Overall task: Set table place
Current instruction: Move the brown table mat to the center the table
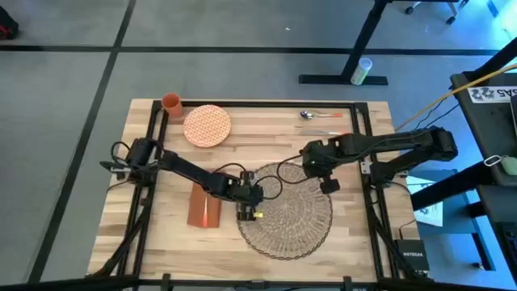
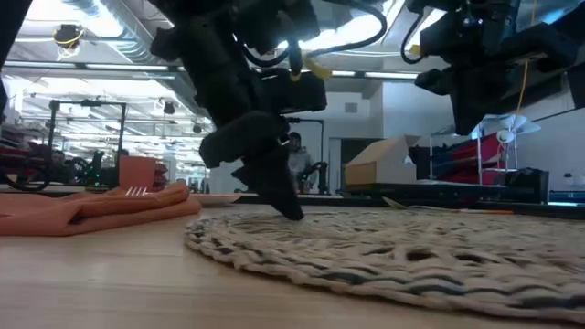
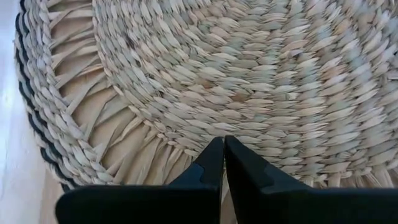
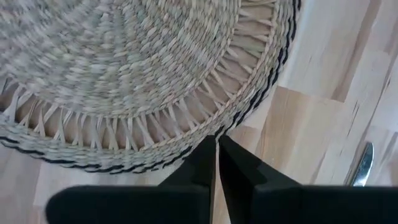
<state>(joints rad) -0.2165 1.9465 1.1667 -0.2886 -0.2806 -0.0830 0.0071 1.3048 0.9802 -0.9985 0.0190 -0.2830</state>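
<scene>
The mat [image 1: 287,212] is big, round and straw-colored, with a lacy rim edged in dark thread. It lies flat on the near middle of the wooden table [image 1: 355,242]. The left gripper [image 3: 224,149] presses its closed fingers down on the mat's left rim. The right gripper [image 4: 217,144] hangs over the far right rim, fingers closed, holding nothing.

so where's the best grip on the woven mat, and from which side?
Take the woven mat by its lacy openwork rim, probably from straight above. It lies flat on the table, so only the thin edge offers a pinch. Left gripper is shut at its left rim, right gripper is shut over the upper-right rim.
</scene>
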